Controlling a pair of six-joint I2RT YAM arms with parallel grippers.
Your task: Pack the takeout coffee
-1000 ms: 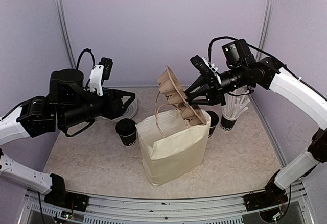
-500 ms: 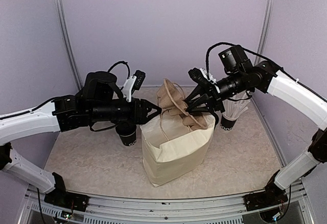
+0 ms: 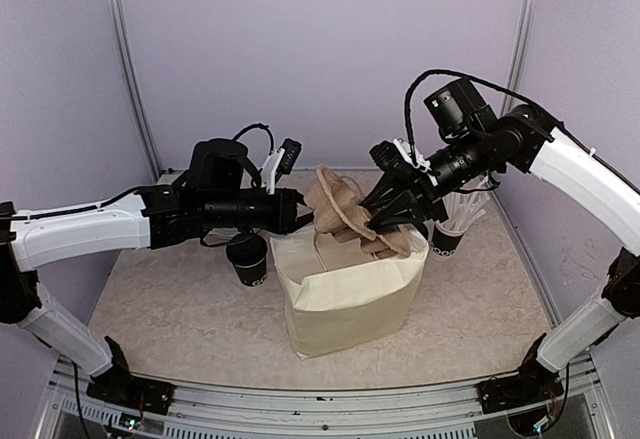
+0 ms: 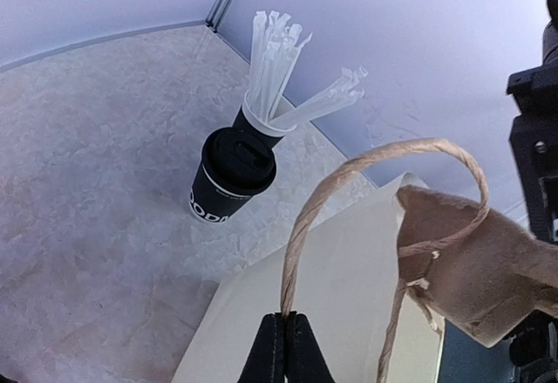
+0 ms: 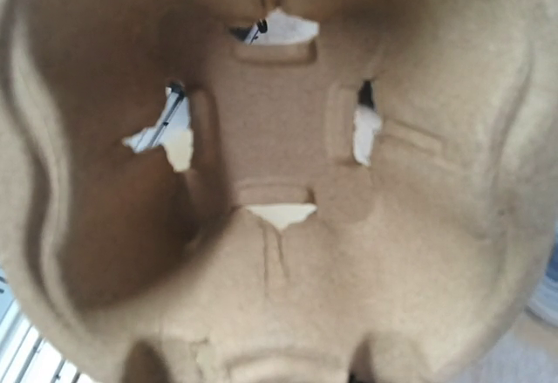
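Observation:
One takeout coffee (image 3: pixel 247 259), a black lidded cup, stands left of the cream paper bag (image 3: pixel 350 299). The other takeout coffee (image 4: pixel 231 172) shows in the left wrist view, in front of the straw cup; the bag hides it from above. My left gripper (image 3: pixel 302 209) (image 4: pixel 286 320) is shut on the bag's twisted paper handle (image 4: pixel 349 174). My right gripper (image 3: pixel 382 224) is shut on a brown pulp cup carrier (image 3: pixel 340 209) (image 4: pixel 471 261), tilted over the bag's open mouth. The carrier (image 5: pixel 279 226) fills the right wrist view and hides the fingers.
A black cup of white straws (image 3: pixel 452 227) (image 4: pixel 272 69) stands behind the bag on the right. Pale lavender walls close in the back and both sides. The marbled tabletop (image 3: pixel 160 299) runs to the metal rail at the near edge.
My left arm swung right to the bag and shut on its handle. My right gripper kept the carrier over the bag's mouth.

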